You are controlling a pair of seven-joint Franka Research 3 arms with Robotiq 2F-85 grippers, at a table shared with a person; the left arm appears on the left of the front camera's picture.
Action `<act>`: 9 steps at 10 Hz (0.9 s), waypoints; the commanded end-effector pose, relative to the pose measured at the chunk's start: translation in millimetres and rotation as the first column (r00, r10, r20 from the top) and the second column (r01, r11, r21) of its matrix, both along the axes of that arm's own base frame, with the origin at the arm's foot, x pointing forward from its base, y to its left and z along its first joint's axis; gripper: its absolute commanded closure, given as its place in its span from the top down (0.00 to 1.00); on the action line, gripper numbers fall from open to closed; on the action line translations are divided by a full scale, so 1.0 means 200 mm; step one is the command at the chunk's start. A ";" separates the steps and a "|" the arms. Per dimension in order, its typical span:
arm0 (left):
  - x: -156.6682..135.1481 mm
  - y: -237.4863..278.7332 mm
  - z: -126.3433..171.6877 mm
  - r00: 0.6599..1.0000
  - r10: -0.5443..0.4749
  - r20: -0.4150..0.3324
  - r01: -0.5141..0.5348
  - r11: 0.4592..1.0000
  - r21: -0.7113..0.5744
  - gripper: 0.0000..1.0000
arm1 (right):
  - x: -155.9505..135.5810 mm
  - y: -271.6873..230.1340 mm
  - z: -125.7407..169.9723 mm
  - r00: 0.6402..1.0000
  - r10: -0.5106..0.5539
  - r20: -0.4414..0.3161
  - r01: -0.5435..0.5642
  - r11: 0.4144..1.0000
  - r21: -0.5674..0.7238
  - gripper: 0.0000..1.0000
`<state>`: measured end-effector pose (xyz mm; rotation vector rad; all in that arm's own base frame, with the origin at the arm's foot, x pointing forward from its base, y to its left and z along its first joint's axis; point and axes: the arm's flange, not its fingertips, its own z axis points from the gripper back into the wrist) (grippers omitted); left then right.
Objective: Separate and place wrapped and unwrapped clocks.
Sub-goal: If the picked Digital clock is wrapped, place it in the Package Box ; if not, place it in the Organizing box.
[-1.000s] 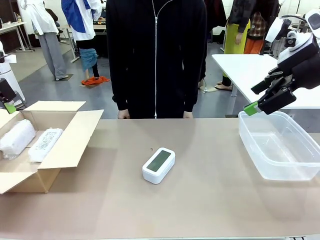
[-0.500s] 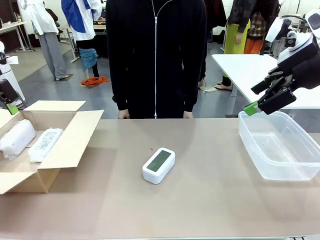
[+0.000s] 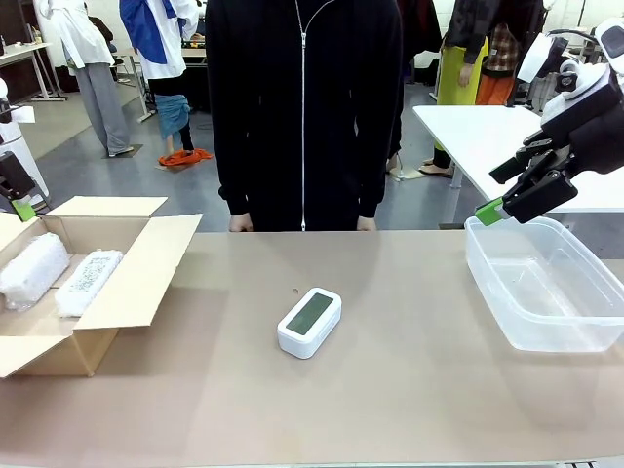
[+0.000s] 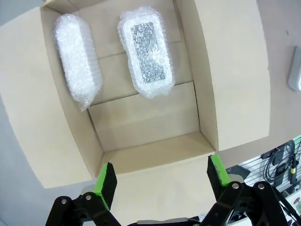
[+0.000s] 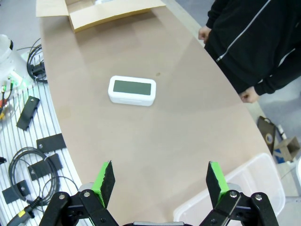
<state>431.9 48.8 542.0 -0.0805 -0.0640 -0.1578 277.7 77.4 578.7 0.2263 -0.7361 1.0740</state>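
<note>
The unwrapped white clock (image 3: pixel 309 322) lies screen up at the table's middle, also seen in the right wrist view (image 5: pixel 132 90) and at the edge of the left wrist view (image 4: pixel 296 70). Two wrapped bundles (image 3: pixel 34 268) (image 3: pixel 90 281) lie side by side inside the open cardboard box (image 3: pixel 146 263) at the left; one (image 4: pixel 146 54) shows a dark grey patch, the other (image 4: pixel 77 59) is plain white. My left gripper (image 4: pixel 161 176) hangs open above the box (image 4: pixel 225 70), seen at the far left (image 3: pixel 18 200). My right gripper (image 3: pixel 499 192) (image 5: pixel 159 178) is open, raised over the container's far left corner.
A clear plastic container (image 3: pixel 546 283) (image 5: pixel 254 183) stands empty at the right. A person in a black jacket stands at the far edge, hands (image 3: pixel 241 223) at the table's rim. Cables and small parts (image 5: pixel 28 117) lie off the near edge.
</note>
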 end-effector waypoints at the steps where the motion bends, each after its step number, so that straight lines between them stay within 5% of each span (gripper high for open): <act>1: 0.00 0.00 0.01 1.000 0.001 0.012 -0.001 1.000 0.001 1.00 | 0.00 0.00 -0.01 1.000 0.014 -0.011 -0.014 1.000 0.014 1.00; 9: 0.00 0.00 0.01 1.000 0.001 0.012 -0.001 1.000 0.001 1.00 | 0.00 0.00 -0.01 1.000 0.014 -0.011 -0.014 1.000 0.014 1.00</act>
